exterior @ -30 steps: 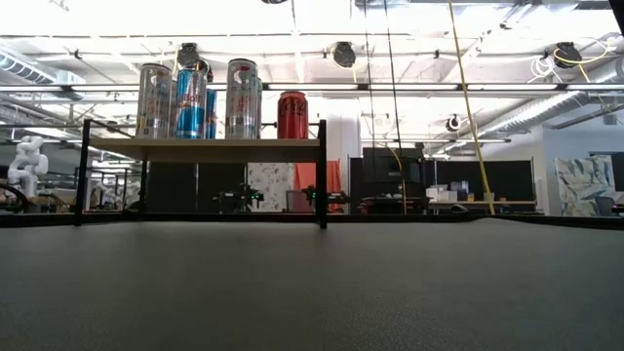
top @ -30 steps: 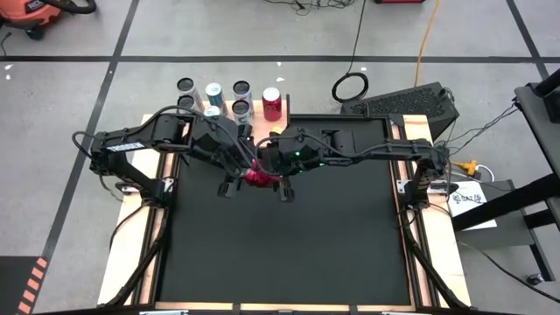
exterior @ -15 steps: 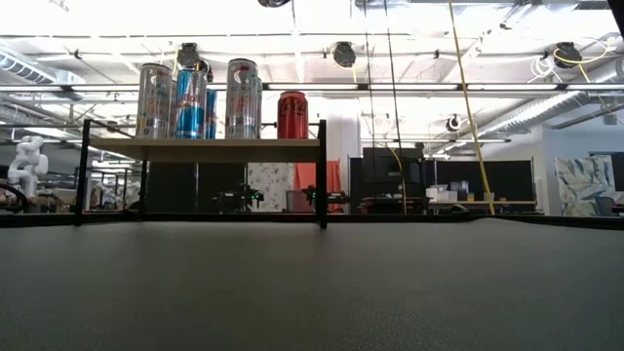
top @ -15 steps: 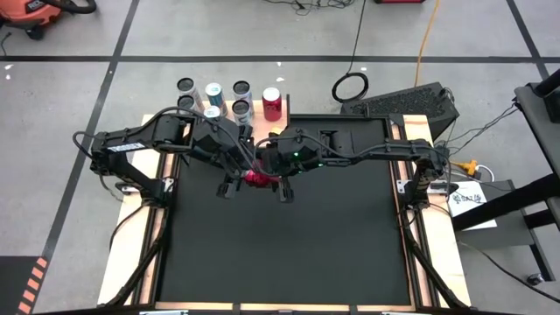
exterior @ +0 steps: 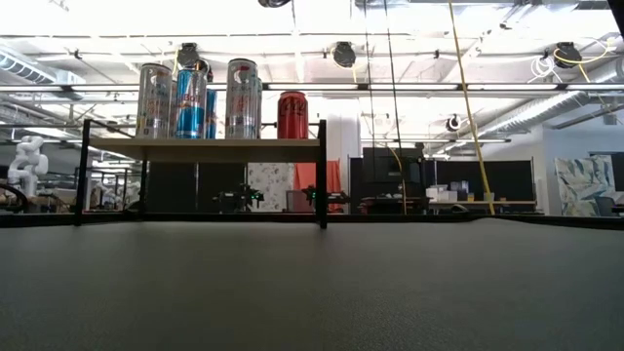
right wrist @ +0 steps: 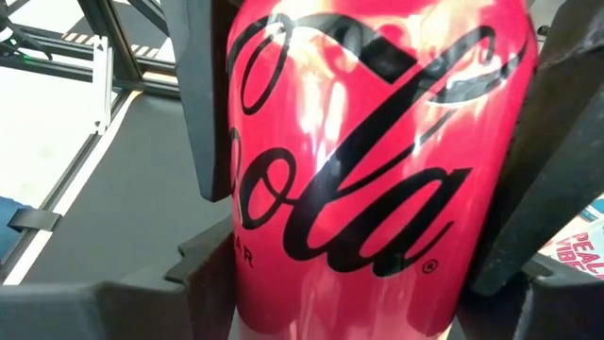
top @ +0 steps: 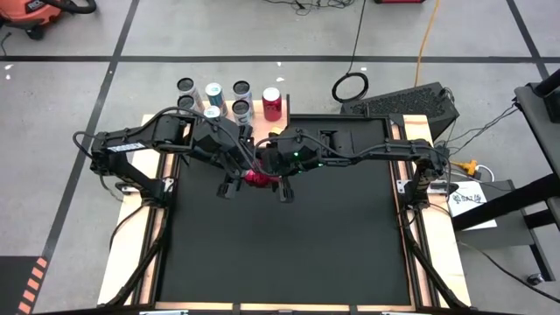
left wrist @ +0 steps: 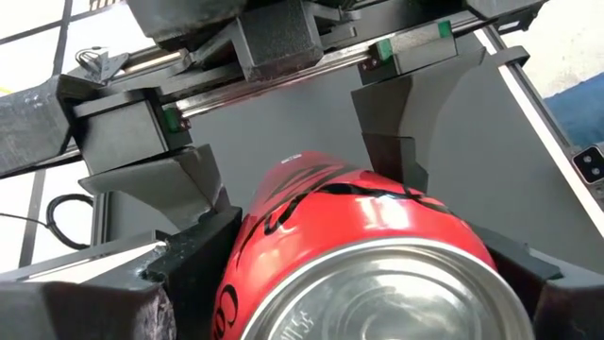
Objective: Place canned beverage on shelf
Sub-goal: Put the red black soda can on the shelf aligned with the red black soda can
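Observation:
A red canned beverage (top: 255, 178) hangs on its side above the middle of the black table, between my two arms. My left gripper (top: 242, 175) is shut on the end toward the table's left. My right gripper (top: 270, 178) is shut on the end toward the right. In the left wrist view the can's silver end (left wrist: 377, 293) faces the camera. The shelf (exterior: 200, 146) stands at the table's far left and carries several tall cans, among them a red can (exterior: 292, 115). Neither gripper shows in the low view. My left gripper pinches the can's side wall (left wrist: 247, 283) at its silver end between its two fingers (left wrist: 184, 274). The fingers come from the table's left, slanting down, and lie along the can. The can is clear of the table. My right gripper pinches the can's side wall (right wrist: 247, 283) at the opposite end between its two fingers (right wrist: 132, 302). They come from the table's right, slanting down, along the can's length. The left arm's fingers (right wrist: 208, 104) flank the can farther up it.
The black table top (top: 289, 254) stretches bare toward the near edge. Wooden strips (top: 127, 254) edge the table on both sides. Cables and a dark box (top: 411, 103) lie beyond the far right corner.

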{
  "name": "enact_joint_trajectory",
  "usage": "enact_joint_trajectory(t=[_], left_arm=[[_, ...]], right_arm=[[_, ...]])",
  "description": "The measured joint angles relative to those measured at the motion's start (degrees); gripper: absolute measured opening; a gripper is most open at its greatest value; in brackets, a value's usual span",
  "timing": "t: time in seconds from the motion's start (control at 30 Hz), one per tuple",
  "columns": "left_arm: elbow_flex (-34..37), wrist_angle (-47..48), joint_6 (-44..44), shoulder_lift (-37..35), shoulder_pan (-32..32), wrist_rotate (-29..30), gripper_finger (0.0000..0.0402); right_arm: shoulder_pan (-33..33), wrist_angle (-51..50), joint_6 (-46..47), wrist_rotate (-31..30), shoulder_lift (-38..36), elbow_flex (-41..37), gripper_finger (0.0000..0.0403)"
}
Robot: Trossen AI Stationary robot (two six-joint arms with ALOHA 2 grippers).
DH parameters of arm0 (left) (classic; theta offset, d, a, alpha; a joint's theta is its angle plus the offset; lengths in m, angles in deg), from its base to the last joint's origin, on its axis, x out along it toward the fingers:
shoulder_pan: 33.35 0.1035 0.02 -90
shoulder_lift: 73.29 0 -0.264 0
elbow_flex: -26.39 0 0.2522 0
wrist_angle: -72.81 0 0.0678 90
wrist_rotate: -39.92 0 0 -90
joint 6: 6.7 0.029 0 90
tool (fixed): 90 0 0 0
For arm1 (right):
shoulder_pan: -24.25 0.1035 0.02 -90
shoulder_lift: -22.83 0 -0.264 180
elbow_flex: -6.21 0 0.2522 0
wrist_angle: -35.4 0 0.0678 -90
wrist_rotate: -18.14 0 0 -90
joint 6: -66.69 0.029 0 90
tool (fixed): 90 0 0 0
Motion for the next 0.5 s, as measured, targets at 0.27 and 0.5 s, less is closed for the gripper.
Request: enact_joint_trajectory(t=[0.27,0.5], left_arm=[[-0.04,0.00,-0.04,0.46,-0.02,0.11,0.0329],[-0.04,-0.46,-0.22,0.61,0.09,0.61,0.0329]], right_arm=[[0.00,-0.33,0.04,-0.47,0.00,0.00,0.0271],[0.02,-0.60,0.11,-1.44,-0.04,0.00,0.0271]])
